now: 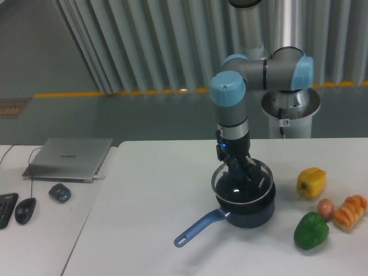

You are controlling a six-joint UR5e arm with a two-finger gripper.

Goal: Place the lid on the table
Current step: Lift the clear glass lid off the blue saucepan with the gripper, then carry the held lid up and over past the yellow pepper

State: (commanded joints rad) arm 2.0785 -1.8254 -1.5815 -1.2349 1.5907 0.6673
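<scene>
Grey corrugated wall panels fill the top of the frame, and below them I see a grey floor with a yellow line across it. Lower in the frame is the large plain white counter (161, 190), which takes most of the bottom half.

Right of centre on this counter stands the dark blue saucepan with a long blue handle (244, 210); the handle points toward the lower left. On top of the saucepan I see the round transparent glass lid with a thin silvery rim (221, 178). It seems a little tilted, with its left edge higher than the pan's rim, but I cannot tell if it still touches the pan on the other side.

My grey arm with light blue joints (233, 103) comes down from the upper right, and its black tool (240, 172) is directly over the middle of the lid. The fingers are closed in at the lid's centre, apparently grasping the knob, though the knob itself is hidden by them.

At the right side of the counter lie a yellow bell pepper (311, 182), a green bell pepper (311, 230), a small brown egg (325, 207) between them, and an orange bread-like roll (350, 211) at the frame's edge.

At the left is a separate white desk (40, 213) with a closed silver laptop (69, 158), a dark mouse (25, 210), a second small dark device (60, 192) and a corner of a black keyboard (6, 210).
</scene>
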